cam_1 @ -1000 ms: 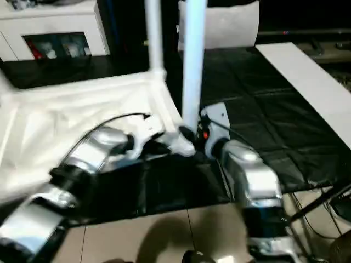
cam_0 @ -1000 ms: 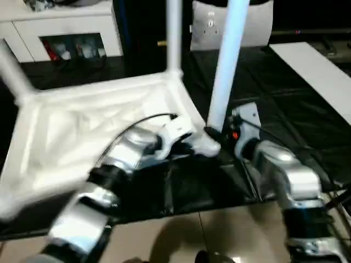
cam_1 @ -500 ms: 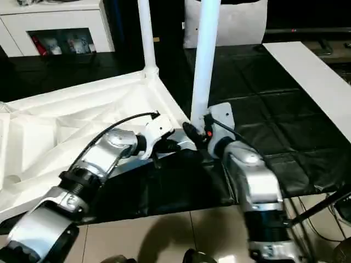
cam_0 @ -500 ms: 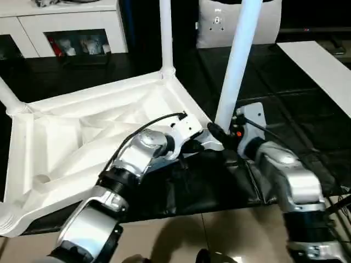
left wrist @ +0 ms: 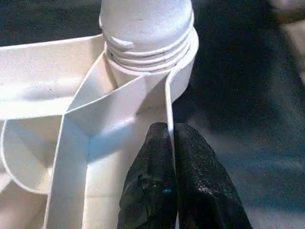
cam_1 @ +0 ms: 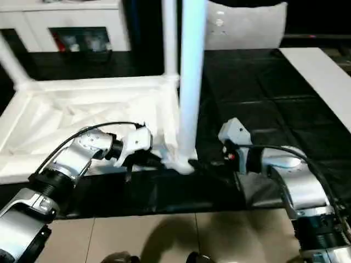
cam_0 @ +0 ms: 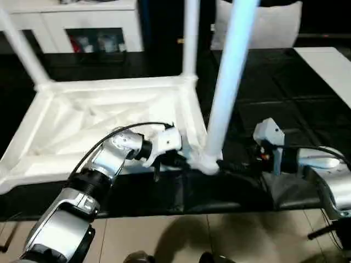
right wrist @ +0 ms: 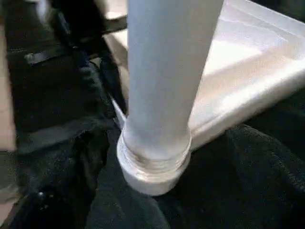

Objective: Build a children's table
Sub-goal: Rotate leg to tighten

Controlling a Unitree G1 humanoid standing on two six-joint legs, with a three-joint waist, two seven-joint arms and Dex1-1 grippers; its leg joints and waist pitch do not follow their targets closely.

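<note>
Upturned children's table (cam_0: 98,118) at centre-left on black mat (cam_0: 285,104), my left tool (left wrist: 174,183) pinching its thin rim beside corner leg (cam_0: 225,87), my right tool (cam_0: 233,164) spread, just right of that leg.

The upturned table top (cam_0: 104,118) lies on a black mat (cam_0: 285,104).

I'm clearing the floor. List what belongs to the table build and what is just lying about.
Part of the job:
- upturned table top
- near corner leg standing in its socket
- two far legs
- left gripper, shut on the top's rim

Lying about:
- white cabinet
- flat white board
</note>
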